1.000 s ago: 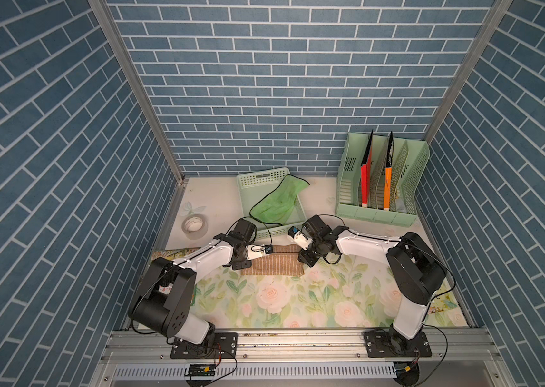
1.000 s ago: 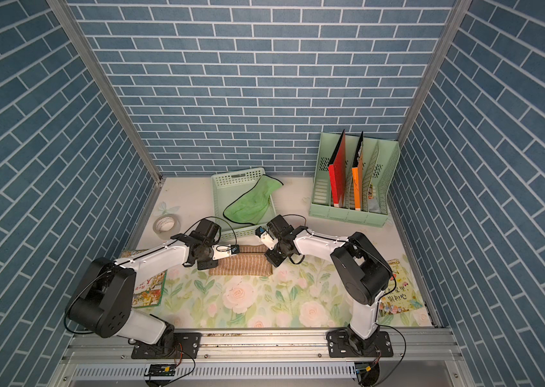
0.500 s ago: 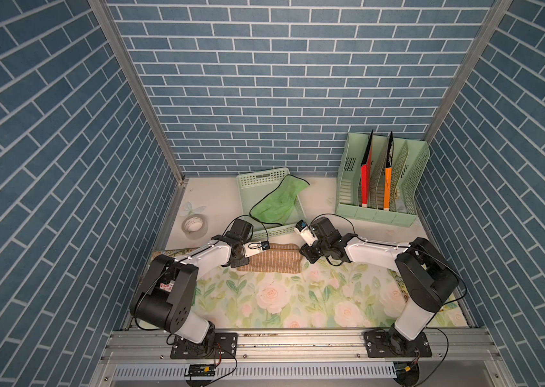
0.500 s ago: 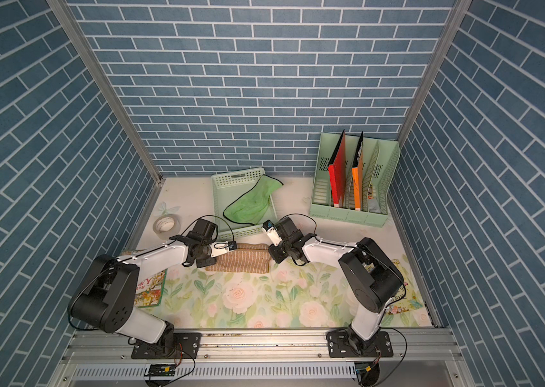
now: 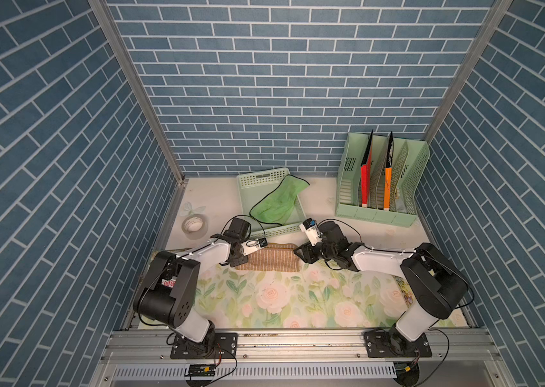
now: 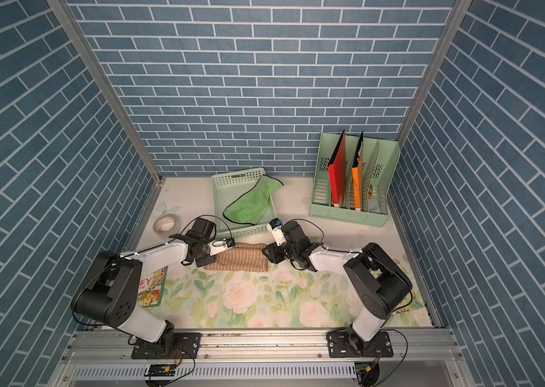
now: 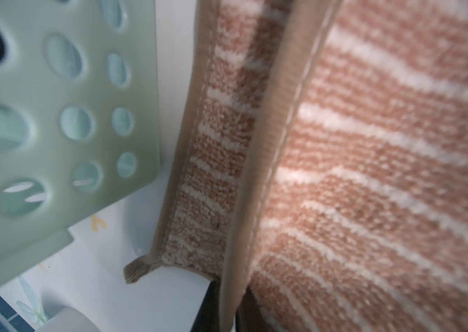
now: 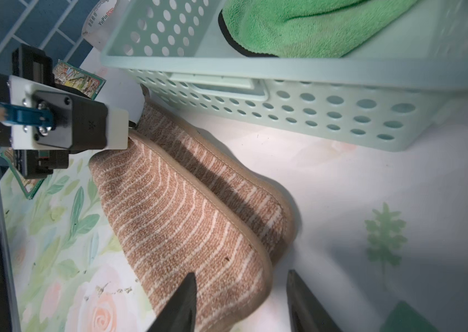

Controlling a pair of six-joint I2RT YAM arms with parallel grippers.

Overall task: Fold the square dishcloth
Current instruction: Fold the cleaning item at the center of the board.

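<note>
As it lies folded, the dishcloth [image 5: 271,261] looks tan-striped.

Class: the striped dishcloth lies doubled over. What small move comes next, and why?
Probably open the left gripper and draw it off the striped dishcloth. The upper layer rests on the lower, the right gripper has its jaws apart at one end, and a hem runs between the left jaws.

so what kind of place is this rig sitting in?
Looks like a staged robot test booth, not a real room: printed blue-brick wall panels, an aluminium mounting rail at the front, and household props: a mint basket, a file rack and a striped dishcloth.
</note>
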